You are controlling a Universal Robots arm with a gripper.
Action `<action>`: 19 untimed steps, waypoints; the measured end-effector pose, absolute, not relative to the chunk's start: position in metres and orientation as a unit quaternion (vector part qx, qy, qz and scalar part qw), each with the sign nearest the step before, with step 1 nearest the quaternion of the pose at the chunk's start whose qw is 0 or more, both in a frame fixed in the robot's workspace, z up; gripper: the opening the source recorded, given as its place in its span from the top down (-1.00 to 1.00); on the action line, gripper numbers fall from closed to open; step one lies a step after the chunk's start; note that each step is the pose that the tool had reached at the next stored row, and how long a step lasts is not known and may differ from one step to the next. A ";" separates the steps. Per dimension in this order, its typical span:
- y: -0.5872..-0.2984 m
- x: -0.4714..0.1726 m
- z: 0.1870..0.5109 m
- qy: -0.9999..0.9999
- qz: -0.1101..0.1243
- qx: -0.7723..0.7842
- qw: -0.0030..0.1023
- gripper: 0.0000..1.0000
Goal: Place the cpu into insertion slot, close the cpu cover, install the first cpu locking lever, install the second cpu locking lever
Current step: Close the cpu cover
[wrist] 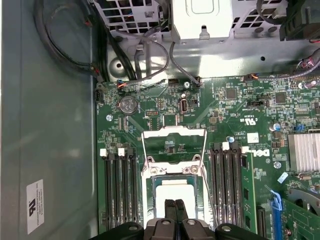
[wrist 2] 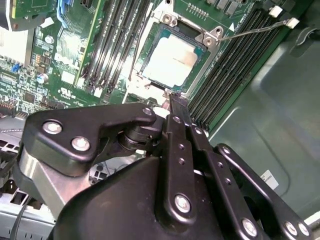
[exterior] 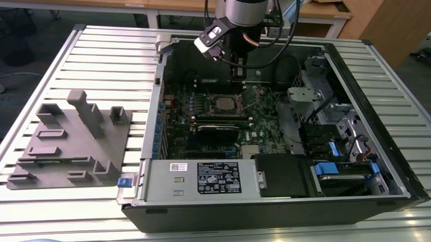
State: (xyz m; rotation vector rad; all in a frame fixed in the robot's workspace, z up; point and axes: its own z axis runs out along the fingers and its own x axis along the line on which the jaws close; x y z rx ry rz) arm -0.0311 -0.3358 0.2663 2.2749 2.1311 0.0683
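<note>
First wrist view: the cpu point(wrist: 175, 189) is seen seated in the insertion slot point(wrist: 172, 172). The cpu cover point(wrist: 173, 132) appears tipped back, not yet lowered. The pincer point(wrist: 175, 202), tips pressed together and empty, is held just above the chip. Cover closing is judged in hand; a downward push on the frame is called for.

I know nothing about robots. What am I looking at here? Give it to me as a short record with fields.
Setting: open black computer case on a slatted metal table
Chip: small silver-grey square cpu seated in the square black insertion slot
Cover: thin silvery cpu cover frame looks swung open, off the chip
Gripper: black gripper, fingers together, holding nothing, at the insertion slot's edge
Nearby: grey moulded fixture plate at the exterior view's left
</note>
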 end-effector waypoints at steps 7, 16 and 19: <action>-0.336 -0.025 0.266 0.683 0.022 0.730 0.012 0.79; -0.336 -0.011 0.265 0.683 0.022 0.730 0.012 0.79; -0.336 -0.005 0.265 0.683 0.022 0.730 0.012 0.79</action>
